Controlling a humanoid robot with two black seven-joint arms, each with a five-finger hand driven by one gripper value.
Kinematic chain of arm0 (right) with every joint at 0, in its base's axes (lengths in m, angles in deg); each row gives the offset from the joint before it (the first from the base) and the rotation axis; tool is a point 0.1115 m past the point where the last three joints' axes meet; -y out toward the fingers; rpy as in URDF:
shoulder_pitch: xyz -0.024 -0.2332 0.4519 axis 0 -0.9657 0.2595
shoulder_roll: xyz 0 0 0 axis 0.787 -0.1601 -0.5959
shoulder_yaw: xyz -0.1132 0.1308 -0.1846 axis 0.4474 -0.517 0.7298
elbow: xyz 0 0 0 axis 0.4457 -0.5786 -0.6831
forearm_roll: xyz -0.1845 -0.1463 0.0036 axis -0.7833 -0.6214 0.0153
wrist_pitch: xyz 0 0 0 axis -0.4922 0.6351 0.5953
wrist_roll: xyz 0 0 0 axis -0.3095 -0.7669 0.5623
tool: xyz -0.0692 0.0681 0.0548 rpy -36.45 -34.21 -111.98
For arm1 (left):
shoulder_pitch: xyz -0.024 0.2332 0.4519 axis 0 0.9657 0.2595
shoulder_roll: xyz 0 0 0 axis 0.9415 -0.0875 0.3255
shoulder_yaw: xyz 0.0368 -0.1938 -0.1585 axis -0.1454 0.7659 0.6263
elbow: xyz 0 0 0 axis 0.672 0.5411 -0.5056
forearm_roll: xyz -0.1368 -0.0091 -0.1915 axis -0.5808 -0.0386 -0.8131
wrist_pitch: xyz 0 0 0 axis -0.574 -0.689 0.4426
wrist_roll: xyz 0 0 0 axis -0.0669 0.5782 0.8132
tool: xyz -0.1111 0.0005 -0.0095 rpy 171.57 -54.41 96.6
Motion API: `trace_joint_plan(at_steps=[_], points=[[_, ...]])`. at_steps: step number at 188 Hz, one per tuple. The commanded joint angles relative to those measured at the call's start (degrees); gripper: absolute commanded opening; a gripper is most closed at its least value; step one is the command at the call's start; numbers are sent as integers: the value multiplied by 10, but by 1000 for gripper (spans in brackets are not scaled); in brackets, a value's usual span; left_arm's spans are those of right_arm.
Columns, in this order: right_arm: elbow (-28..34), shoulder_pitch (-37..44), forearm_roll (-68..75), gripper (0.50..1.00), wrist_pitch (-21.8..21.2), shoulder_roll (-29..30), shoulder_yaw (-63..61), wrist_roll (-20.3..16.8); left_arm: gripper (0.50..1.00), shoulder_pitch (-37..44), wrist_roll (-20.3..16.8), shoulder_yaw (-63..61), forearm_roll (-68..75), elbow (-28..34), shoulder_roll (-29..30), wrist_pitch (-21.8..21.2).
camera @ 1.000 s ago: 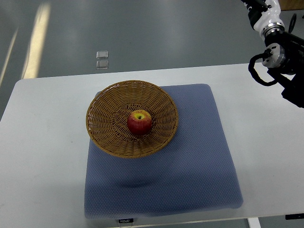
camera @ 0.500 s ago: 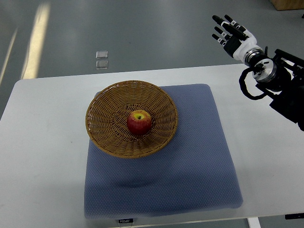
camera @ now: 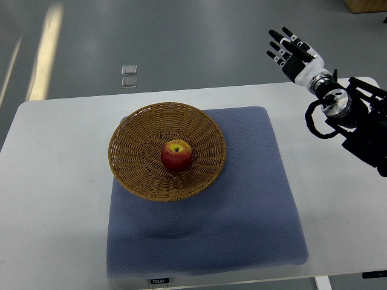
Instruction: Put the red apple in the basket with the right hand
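Observation:
A red apple (camera: 176,156) with a yellow patch round its stem lies in the middle of a round wicker basket (camera: 134,134). The basket stands on the upper left part of a blue mat (camera: 242,199). My right hand (camera: 289,49) hovers past the table's far right edge, well away from the basket, with its fingers spread and nothing in them. Its black arm comes in from the right edge. The left arm does not show.
The white table (camera: 54,199) carries only the mat and the basket. Two small clear squares (camera: 129,75) lie on the grey floor behind the table. A bit of a wooden object (camera: 366,5) shows at the top right corner.
The right hand has swung down into view from the top right corner and spread its fingers, then shifted slightly. The apple and basket have stayed put.

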Motion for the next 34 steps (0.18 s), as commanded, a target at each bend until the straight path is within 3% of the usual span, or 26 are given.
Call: trace_joint_plan(at_steps=[1,34], points=[[-1,-1,0,921,0,0,0,0,1000,0,0,0,0,0,0,0],[-1,-2,0,921,0,1,1,1,1000,0,0,0,-1,0,0,0]])
